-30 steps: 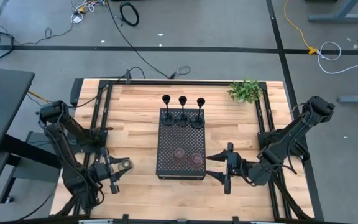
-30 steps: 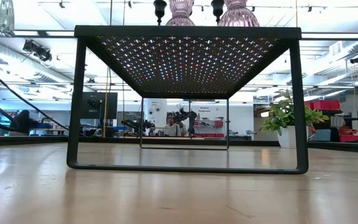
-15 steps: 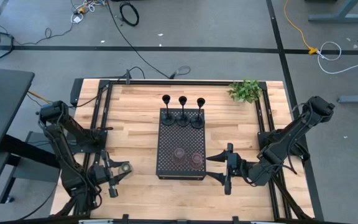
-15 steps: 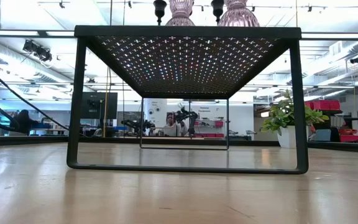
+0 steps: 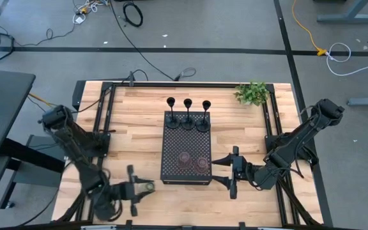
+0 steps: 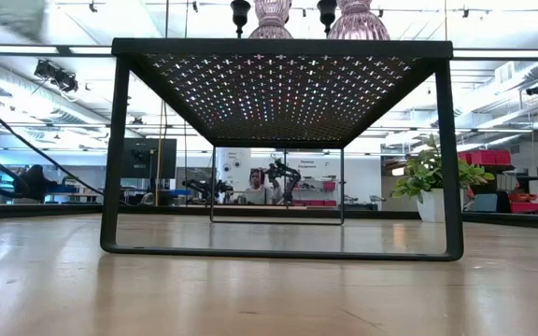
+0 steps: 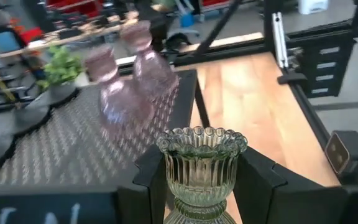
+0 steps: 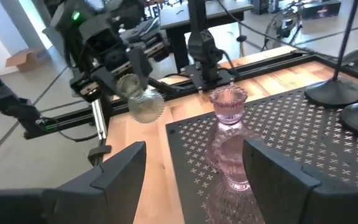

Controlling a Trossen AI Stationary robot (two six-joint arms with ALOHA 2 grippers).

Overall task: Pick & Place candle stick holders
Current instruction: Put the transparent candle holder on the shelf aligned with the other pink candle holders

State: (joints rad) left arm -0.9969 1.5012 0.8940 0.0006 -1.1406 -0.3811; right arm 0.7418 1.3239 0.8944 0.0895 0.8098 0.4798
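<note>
nearby, left fingers [image 7: 197, 186] gripping green holder [image 7: 201, 163] beside tray edge [image 5: 163, 167], right fingers [image 5: 230, 172] wide

No text, label, brand or number can be read anywhere except the word 'Equipment' on a sign on the back wall.

I see a black perforated tray [image 5: 186, 137] mid-worktop [image 5: 136, 115], a plant [image 5: 252, 93] at the far right corner, and cables [image 5: 133, 13] on the floor.

left claw [image 5: 138, 190] gripping, right claw [image 5: 233, 172] spread
</note>
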